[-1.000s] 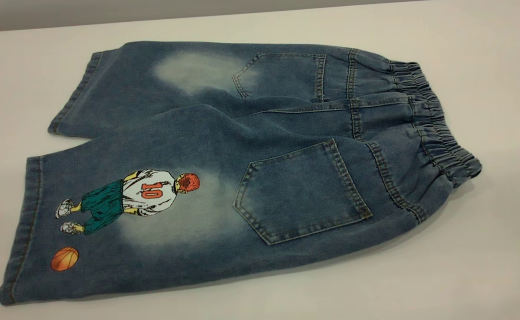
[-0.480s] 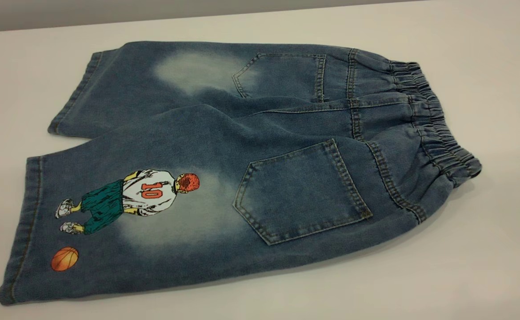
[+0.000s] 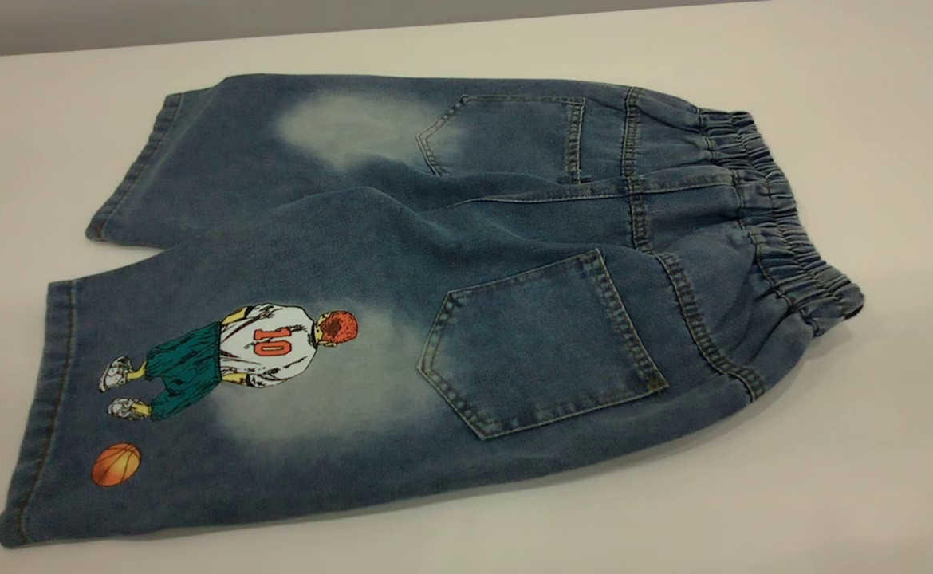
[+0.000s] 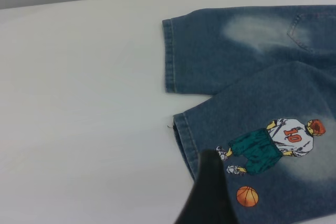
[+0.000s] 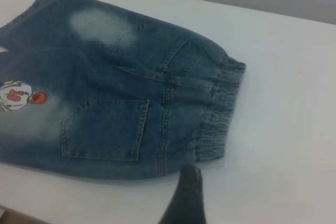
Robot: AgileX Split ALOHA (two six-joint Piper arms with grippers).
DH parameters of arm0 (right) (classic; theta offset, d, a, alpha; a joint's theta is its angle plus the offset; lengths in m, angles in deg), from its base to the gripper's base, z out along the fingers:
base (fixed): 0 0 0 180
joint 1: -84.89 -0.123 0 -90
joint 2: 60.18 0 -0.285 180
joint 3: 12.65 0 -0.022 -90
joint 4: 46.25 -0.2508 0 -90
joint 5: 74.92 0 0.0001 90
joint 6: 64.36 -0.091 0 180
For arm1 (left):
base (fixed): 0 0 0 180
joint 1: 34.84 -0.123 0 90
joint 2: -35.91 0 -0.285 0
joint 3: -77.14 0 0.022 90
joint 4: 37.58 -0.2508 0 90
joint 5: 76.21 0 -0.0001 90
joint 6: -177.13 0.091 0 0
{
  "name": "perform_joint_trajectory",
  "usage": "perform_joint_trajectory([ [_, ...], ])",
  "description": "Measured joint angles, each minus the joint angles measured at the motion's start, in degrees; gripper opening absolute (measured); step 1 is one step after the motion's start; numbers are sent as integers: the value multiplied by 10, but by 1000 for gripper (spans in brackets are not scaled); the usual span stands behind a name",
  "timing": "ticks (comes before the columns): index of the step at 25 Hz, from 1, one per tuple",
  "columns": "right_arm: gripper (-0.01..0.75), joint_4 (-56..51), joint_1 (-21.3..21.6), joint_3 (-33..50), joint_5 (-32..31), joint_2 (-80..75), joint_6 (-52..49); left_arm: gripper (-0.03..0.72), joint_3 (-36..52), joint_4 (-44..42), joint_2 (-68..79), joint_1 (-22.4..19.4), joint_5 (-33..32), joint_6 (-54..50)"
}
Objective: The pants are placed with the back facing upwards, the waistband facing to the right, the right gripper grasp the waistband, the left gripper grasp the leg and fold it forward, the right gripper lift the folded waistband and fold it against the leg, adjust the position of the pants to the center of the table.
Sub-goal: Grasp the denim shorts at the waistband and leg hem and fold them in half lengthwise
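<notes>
We found the pants (image 3: 435, 295) spread flat on the white tabletop (image 3: 873, 478), back pockets up, so both edges to be grasped lay exposed. The waistband (image 3: 777, 215) puckered along the pants' right end; the leg (image 3: 219, 375) with the basketball-player print ran to the opposite end. The left tool (image 4: 209, 192) hovered over that leg's hem, the right tool (image 5: 185, 195) just outside the waistband. Whether either was spread or pressed together, we could not tell.

The exterior camera is looking down close over the pants (image 3: 435, 303); both wrist cameras are hovering above opposite ends, sharing the printed leg (image 4: 273, 145).
</notes>
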Motion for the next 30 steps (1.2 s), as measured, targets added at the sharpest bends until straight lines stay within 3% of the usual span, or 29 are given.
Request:
perform_joint_trajectory([
  [20,587,3,-1,-1,4,0,-10,529,0,-2,5,1,1,-3],
  [30,587,2,-1,-67,112,-113,-91,529,-94,-54,156,1,83,-95],
])
